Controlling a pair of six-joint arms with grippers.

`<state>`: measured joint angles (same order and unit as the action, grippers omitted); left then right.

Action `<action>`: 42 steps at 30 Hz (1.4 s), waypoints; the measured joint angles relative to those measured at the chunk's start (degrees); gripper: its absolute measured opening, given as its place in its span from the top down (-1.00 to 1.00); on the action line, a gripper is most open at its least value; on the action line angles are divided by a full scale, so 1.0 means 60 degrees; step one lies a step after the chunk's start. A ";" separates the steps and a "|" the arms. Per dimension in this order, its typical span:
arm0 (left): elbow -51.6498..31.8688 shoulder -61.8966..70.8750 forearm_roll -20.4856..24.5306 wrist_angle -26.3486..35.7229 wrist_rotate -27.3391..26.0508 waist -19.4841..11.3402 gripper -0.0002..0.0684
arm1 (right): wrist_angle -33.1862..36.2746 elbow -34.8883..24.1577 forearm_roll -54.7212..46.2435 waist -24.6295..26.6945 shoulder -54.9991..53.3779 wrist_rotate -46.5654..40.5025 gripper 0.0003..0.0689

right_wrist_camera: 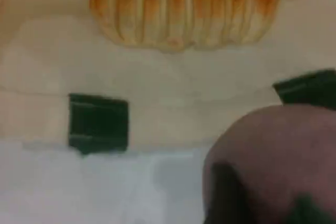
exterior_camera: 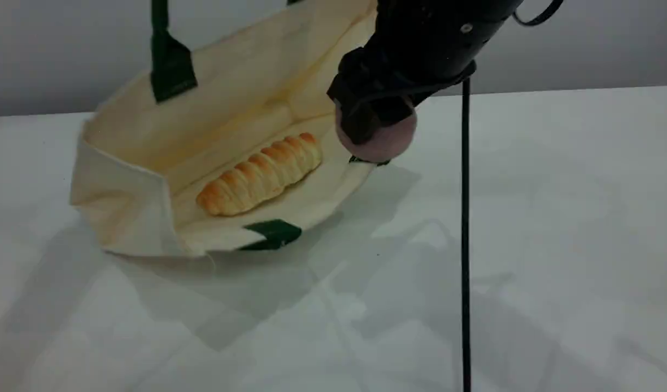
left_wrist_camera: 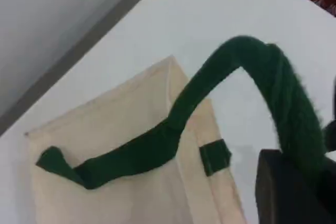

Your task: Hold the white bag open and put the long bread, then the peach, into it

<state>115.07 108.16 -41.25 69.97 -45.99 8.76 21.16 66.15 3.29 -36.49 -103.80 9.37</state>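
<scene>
The white bag (exterior_camera: pixel 235 92) lies on its side with its mouth open toward the camera. Its upper green handle (exterior_camera: pixel 170 60) is pulled up out of the top of the scene view. In the left wrist view that handle (left_wrist_camera: pixel 273 82) loops over my left gripper (left_wrist_camera: pixel 302 177), which is shut on it above the bag (left_wrist_camera: pixel 121 124). The long bread (exterior_camera: pixel 260 174) lies inside on the lower wall and also shows in the right wrist view (right_wrist_camera: pixel 184 9). My right gripper (exterior_camera: pixel 374 117) is shut on the peach (exterior_camera: pixel 385 141), which hangs just above the bag's right rim. The peach (right_wrist_camera: pixel 278 156) fills that view's lower right.
A thin black cable (exterior_camera: pixel 465 234) hangs straight down right of the peach to the bottom edge. The white table (exterior_camera: pixel 556 218) stretches right and forward of the bag. A green strap patch (exterior_camera: pixel 273 233) marks the bag's near rim, with another patch (right_wrist_camera: pixel 98 121) below the bread.
</scene>
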 joint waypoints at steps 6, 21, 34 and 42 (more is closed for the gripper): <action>0.0000 -0.0333 -0.0081 0.0010 0.0000 0.0000 0.71 | -0.1915 0.0000 0.0433 -0.0007 -0.0384 0.0015 -0.16; 0.0000 -0.0329 -0.0081 0.0010 0.0029 0.0000 0.71 | -0.2885 0.1278 0.0862 -0.0007 -0.2075 0.0706 -0.16; 0.0000 -0.0329 -0.0041 -0.0009 0.0029 0.0000 0.71 | -0.2269 0.2228 0.2043 -0.0007 -0.2515 0.0706 -0.33; 0.0000 -0.0329 -0.0041 0.0000 0.0029 0.0000 0.71 | -0.2039 0.2228 0.2035 -0.0007 -0.2515 0.0706 -0.65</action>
<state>115.07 106.19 -41.50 69.96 -45.81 8.76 8.92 79.52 15.50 -36.53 -118.89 13.60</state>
